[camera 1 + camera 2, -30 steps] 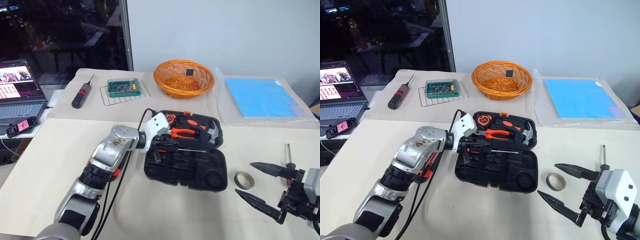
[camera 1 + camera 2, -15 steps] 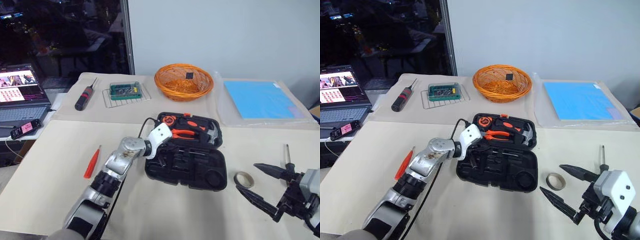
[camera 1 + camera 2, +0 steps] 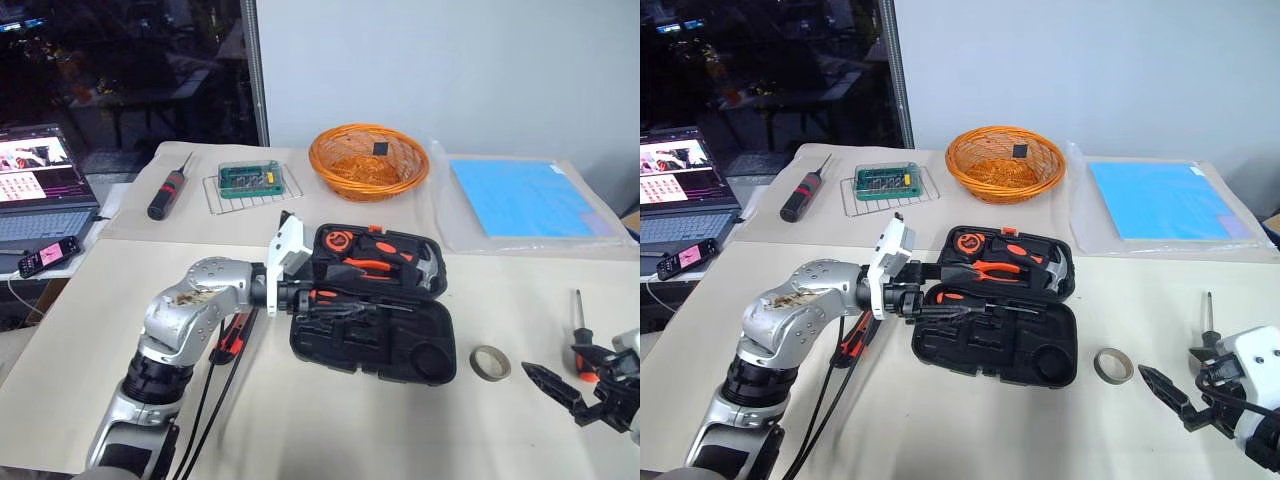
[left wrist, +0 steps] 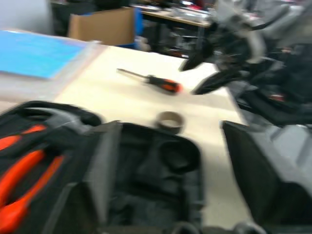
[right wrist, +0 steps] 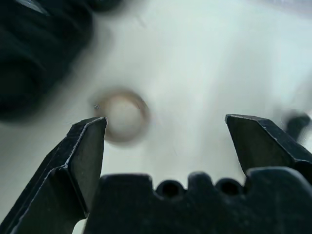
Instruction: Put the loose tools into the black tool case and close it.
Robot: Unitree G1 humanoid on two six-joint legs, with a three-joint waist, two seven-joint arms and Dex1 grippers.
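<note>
Step in hand: loading tools, w/ the lid not yet shut. The black tool case [image 3: 385,340] lies open about mid-counter, lid half toward the back edge holding orange-handled pliers and a hammer, slot half toward the front. The left gripper [image 3: 312,300] sits level at the case's left rim, pointing across the slots. Its fingers [image 4: 100,185] stand wide apart w/ nothing between them. An orange-and-black screwdriver [image 3: 360,303] lies across the near slots just beside them, so that one looks placed, though whether it's fully seated I can't tell. 3 loose tools are out: a slim screwdriver [image 3: 578,335] near the counter's right edge, shaft toward the back, a red-orange one [image 3: 232,340] on the counter left of the case, partly under the left forearm, and a red one hidden beneath that arm. The right gripper [image 5: 165,122] hovers low by the front-right corner, fingers [image 5: 87,146] spread and empty, w/ a tape ring [image 3: 489,362] on the counter between it and the case. The right-edge screwdriver is just beside it. Next move, prob.: right arm drops onto that screwdriver's handle, pinches across it, carries it to a free slot. Needs fingers square to the handle and clear of the tape ring. Left arm should back off the rim, then fetch the tools under its forearm. The lid closes last.
</note>
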